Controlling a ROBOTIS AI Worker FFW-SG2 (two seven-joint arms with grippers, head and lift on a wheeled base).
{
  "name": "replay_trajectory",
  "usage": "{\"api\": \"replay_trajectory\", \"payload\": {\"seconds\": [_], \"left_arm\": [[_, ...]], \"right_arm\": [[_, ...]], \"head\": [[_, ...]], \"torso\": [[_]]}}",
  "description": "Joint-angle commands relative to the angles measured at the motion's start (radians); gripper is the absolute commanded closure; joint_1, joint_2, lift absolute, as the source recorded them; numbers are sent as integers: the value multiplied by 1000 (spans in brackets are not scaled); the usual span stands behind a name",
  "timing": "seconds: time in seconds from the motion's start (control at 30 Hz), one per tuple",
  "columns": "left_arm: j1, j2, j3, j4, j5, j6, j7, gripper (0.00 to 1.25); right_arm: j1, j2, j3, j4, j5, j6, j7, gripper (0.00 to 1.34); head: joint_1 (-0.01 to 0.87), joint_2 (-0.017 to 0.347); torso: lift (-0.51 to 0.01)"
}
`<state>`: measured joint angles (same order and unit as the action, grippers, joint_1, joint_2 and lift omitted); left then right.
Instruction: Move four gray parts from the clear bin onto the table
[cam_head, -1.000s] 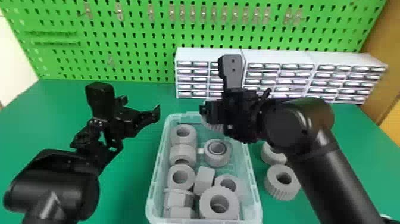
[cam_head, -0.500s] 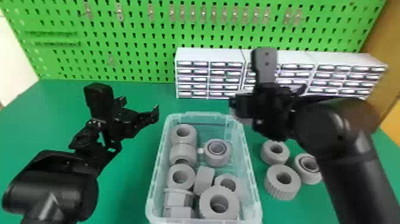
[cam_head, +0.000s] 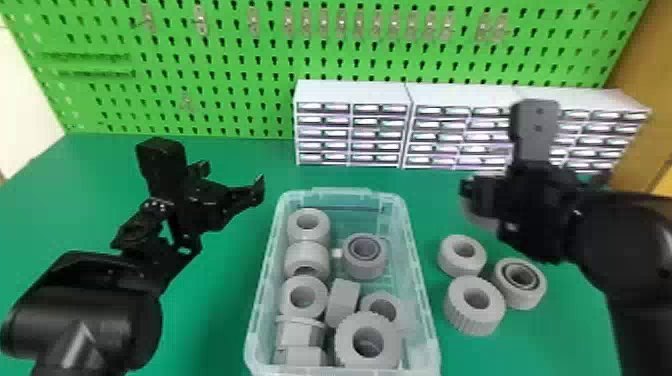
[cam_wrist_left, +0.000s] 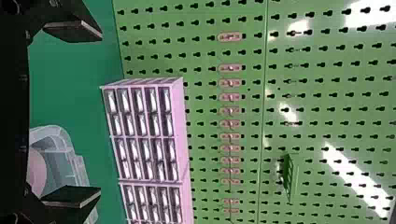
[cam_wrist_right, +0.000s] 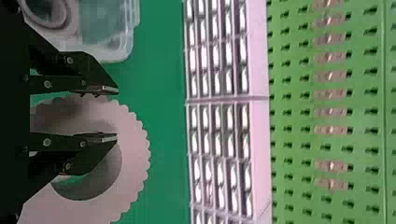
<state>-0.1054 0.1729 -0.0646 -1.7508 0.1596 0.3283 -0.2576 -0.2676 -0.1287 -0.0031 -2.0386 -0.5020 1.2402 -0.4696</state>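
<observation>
In the head view my right gripper is right of the clear bin's far end, with a gray toothed ring partly hidden below it. The right wrist view shows this gripper shut on the ring's wall, one finger over its hole and the other at its outer edge. Several gray parts lie in the bin. Three gray parts stand on the table right of it. My left gripper is left of the bin; in its wrist view this gripper is open and holds nothing.
White drawer cabinets stand at the back of the green table, before a green pegboard. The right forearm extends over the table's right side, beside the three placed parts.
The right gripper has moved right, from over the bin's far end to beyond its right wall, carrying the ring along. The three table parts are less covered by that arm. My left arm stays put.
</observation>
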Motion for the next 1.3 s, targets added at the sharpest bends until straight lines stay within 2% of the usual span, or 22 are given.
{"api": "replay_trajectory", "payload": {"seconds": [0.0, 0.3, 0.43, 0.63, 0.93, 1.27], "left_arm": [[0, 0, 0, 1, 3, 0, -2, 122], [-4, 0, -4, -1, 5, 0, -6, 122], [-4, 0, -11, 1, 8, 0, -6, 122], [-7, -1, -12, 1, 14, 0, -6, 122], [-10, -1, -24, 2, 15, 2, -6, 116], [-10, -1, -23, 2, 15, 2, -6, 116]], "right_arm": [[54, 9, -66, -34, 20, 31, -1, 1038], [120, 38, -135, -57, 40, 71, -1, 1039], [140, 54, -153, -57, 76, 85, 0, 1039], [162, 57, -172, -49, 114, 122, 0, 1039], [208, 69, -195, 0, 123, 166, -1, 1039], [257, 70, -196, 57, 126, 183, 0, 1039]], "head": [[678, 34], [678, 34], [678, 34], [678, 34], [678, 34], [678, 34]], "torso": [[-50], [-50], [-50], [-50], [-50], [-50]]}}
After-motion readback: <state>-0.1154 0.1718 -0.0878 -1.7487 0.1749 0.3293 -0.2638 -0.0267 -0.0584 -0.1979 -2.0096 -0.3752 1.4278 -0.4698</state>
